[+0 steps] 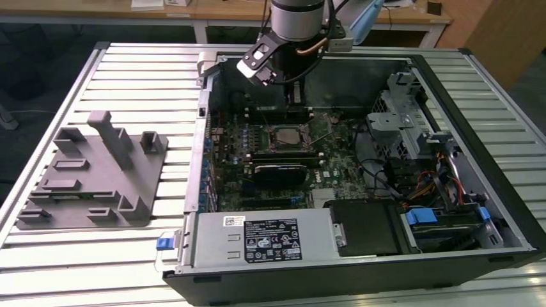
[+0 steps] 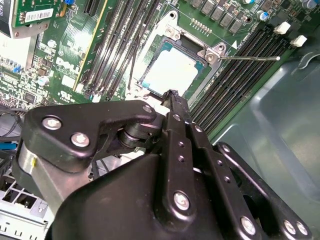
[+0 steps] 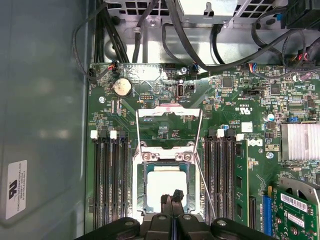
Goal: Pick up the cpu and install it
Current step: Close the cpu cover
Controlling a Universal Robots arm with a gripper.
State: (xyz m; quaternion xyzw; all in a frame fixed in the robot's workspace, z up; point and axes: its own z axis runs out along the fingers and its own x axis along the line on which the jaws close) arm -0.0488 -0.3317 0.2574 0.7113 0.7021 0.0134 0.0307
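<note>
— Where is the cpu?

— The cpu (image 3: 161,184) lies flat in the socket (image 3: 141,187) on the green motherboard (image 3: 240,115), with its silver top facing up. In the second wrist view the cpu (image 2: 172,72) sits inside the same frame.

— And the socket's cover?

— The metal load frame (image 3: 169,111) is swung open and stands clear of the chip. The thin lever (image 2: 250,58) juts out beside the socket.

— What about the gripper?

— The gripper (image 3: 173,195) hangs over the edge of the cpu. Its two fingers are pressed together with nothing between them. I cannot tell whether the tips touch the chip; they look to be just above it.

— What is around it?

— Memory slots (image 3: 111,180) run along either side of the socket. In the exterior view the gripper (image 1: 295,96) reaches down into the open computer case (image 1: 477,83). The case lies on a slatted table (image 1: 128,70). A grey fixture (image 1: 94,173) sits well apart from it, toward the exterior view's left.
</note>
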